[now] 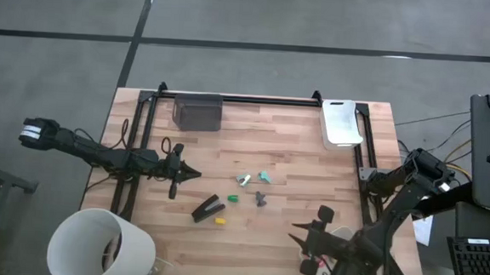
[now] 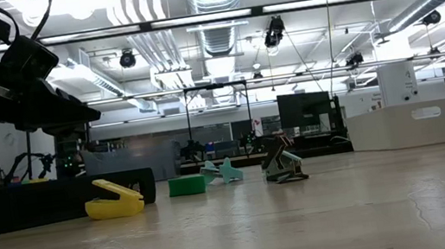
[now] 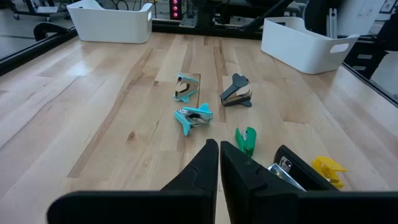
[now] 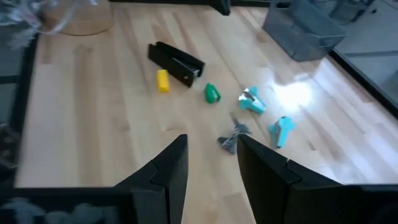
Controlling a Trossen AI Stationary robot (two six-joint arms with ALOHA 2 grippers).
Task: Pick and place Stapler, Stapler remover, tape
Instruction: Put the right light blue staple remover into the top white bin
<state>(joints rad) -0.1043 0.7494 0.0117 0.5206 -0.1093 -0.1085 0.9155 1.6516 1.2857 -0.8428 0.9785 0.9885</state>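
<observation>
While nothing has been picked up yet, the black stapler lies flat near the middle of the wooden tabletop, and it makes a good landmark. A small yellow clawed piece sits just beside the stapler. A green one is near it on the side toward the right arm, with two teal ones and a dark grey one a bit farther that way. These little clawed bits are likely the stapler removers. What look like rolls of tape show partly under the right pincer. A dark bin and a white bin stand at the far edge, well apart from the stapler, probably as places to drop things. The left pincer is clenched on nothing and points past the stapler from just beside it, so it would need to spread its fingers before grabbing. The right pincer has its fingers spread apart, holds nothing, and is on the move nearer the front edge, facing the little pieces.
</observation>
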